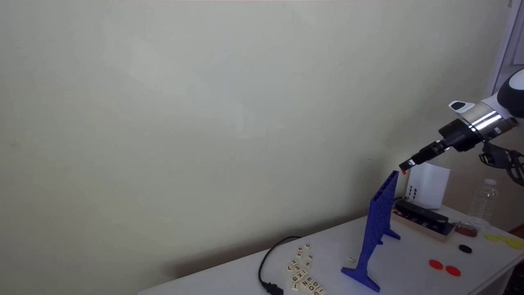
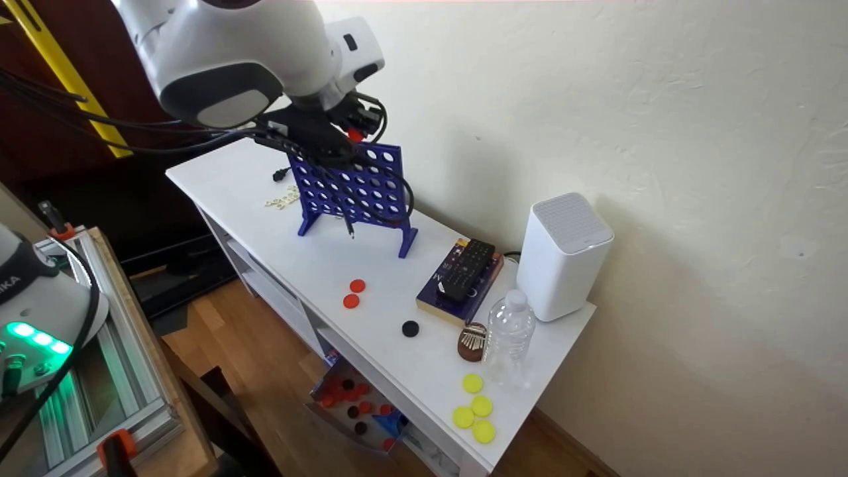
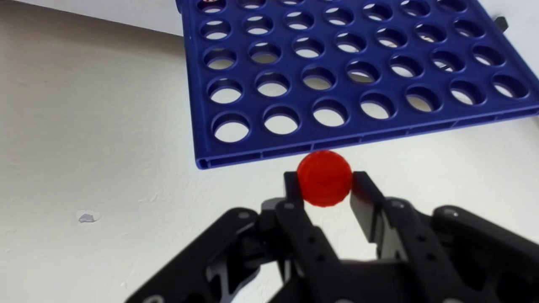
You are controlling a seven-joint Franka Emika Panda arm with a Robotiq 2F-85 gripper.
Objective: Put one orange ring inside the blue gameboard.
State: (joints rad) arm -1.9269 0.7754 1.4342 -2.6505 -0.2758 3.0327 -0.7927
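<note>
My gripper is shut on an orange ring, held by its edges between the two fingertips. The ring's flat face shows in the wrist view. The blue gameboard stands upright on the table; its slotted top edge lies just beyond the ring in the wrist view. In an exterior view the gripper and the ring are close to the far end of the gameboard's top, apart from the slots. The ring also shows above the gameboard, partly covered by arm and cables.
Two more orange rings lie on the white table, near a black token. A book with a remote, a thumb piano, a bottle, a white box and yellow tokens stand further along. Letter tiles lie behind the board.
</note>
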